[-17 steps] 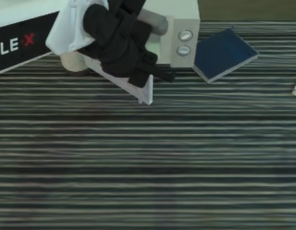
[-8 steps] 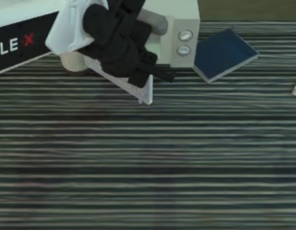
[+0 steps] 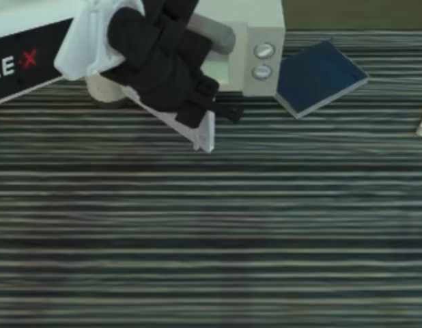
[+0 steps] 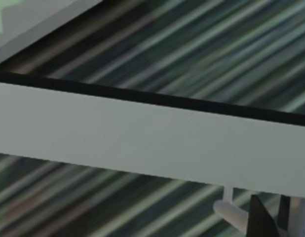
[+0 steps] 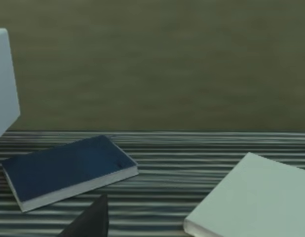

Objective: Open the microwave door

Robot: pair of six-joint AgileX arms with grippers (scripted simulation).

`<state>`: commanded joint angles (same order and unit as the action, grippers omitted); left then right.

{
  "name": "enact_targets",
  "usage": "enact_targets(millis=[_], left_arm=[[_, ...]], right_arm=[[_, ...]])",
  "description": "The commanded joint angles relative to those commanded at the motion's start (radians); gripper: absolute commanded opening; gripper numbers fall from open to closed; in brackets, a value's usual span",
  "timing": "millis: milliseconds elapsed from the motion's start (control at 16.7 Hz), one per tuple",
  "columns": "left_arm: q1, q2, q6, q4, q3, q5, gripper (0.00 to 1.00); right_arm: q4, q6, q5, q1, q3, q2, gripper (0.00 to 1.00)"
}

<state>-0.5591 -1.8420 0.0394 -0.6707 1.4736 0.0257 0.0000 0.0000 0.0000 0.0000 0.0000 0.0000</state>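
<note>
Microwave door (image 3: 197, 130) ajar, free edge toward the table's front; left gripper (image 3: 221, 111) alongside (grip seemingly unclear).

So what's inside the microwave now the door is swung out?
The microwave door stands ajar, but the left arm and its end effector cover the microwave opening; its interior cannot be seen.

My left arm reaches in from the table's far left, its tool (image 3: 228, 113) pointing right; the right arm is out of the top view.

the microwave (image 3: 255, 41) stands at the table's (image 3: 211, 239) far edge, a book (image 3: 319, 76) just right of it
</note>
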Motion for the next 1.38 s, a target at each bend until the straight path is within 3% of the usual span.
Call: enact_targets(millis=[240, 1380], left_arm=[[0.027, 0.036, 0.079, 0.007, -0.046, 0.041, 0.0], [0.028, 0.037, 0.081, 0.007, -0.049, 0.043, 0.0]], right_arm=[[0.0, 0.0, 0.0, 0.0, 0.0, 0.0, 1.0], [0.0, 0.0, 0.0, 0.0, 0.0, 0.0, 1.0]])
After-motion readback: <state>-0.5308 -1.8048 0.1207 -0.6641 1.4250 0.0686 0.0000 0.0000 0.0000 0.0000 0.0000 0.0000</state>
